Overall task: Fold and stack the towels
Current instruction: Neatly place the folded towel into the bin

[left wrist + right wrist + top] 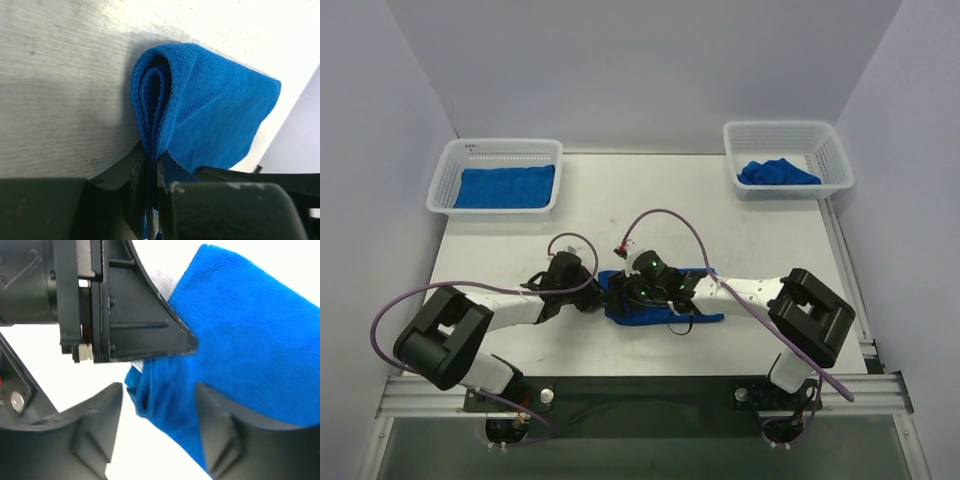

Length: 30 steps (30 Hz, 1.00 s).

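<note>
A blue towel (655, 313) lies folded at the table's near middle, partly under both grippers. My left gripper (603, 293) is shut on the towel's folded left edge (155, 125), with the cloth pinched between its jaws. My right gripper (642, 293) is open, and its fingers (95, 425) straddle a corner of the same towel (240, 340); the left gripper's finger (140, 325) shows just above it. A folded blue towel (505, 187) lies flat in the left basket. A crumpled blue towel (777, 173) lies in the right basket.
The white left basket (448, 160) stands at the far left of the table and the white right basket (835, 150) at the far right. Purple cables loop over both arms. The table's metal rail runs along the near edge.
</note>
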Available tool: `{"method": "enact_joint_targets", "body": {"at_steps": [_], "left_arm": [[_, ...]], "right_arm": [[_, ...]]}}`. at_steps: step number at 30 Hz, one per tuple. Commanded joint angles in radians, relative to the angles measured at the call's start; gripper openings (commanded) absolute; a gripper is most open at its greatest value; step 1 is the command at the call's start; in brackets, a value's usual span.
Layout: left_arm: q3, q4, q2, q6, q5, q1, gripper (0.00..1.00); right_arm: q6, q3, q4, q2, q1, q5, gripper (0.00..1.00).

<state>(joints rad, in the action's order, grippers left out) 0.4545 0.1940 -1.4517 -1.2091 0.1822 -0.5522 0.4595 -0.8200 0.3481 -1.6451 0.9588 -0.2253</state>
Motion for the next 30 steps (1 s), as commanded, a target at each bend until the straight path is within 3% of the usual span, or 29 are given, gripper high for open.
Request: {"method": "enact_joint_targets", "body": {"at_steps": [1, 2, 4, 10, 19, 23, 30], "left_arm": [[0.001, -0.085, 0.048, 0.108, -0.069, 0.008, 0.00], [0.007, -0.094, 0.059, 0.130, -0.070, 0.009, 0.00], [0.042, -0.137, 0.086, 0.219, -0.075, 0.021, 0.00], [0.266, -0.322, 0.038, 0.495, 0.022, 0.087, 0.00], [0.607, -0.479, -0.131, 0.769, 0.129, 0.210, 0.00], [0.830, -0.567, -0.258, 0.839, 0.192, 0.282, 0.00], [1.041, -0.648, -0.374, 0.862, 0.255, 0.394, 0.00]], "right_arm": [[-0.045, -0.019, -0.049, 0.109, 0.001, 0.024, 0.65], [-0.054, -0.016, -0.095, 0.128, 0.001, 0.036, 0.73], [-0.083, -0.010, -0.153, 0.200, -0.008, 0.107, 0.76], [-0.151, 0.079, -0.436, 0.462, -0.043, 0.336, 0.78], [-0.176, 0.229, -0.632, 0.858, -0.083, 0.487, 0.81], [-0.189, 0.246, -0.673, 0.921, -0.101, 0.507, 0.82], [-0.223, 0.196, -0.699, 0.854, -0.160, 0.498, 0.82]]}}
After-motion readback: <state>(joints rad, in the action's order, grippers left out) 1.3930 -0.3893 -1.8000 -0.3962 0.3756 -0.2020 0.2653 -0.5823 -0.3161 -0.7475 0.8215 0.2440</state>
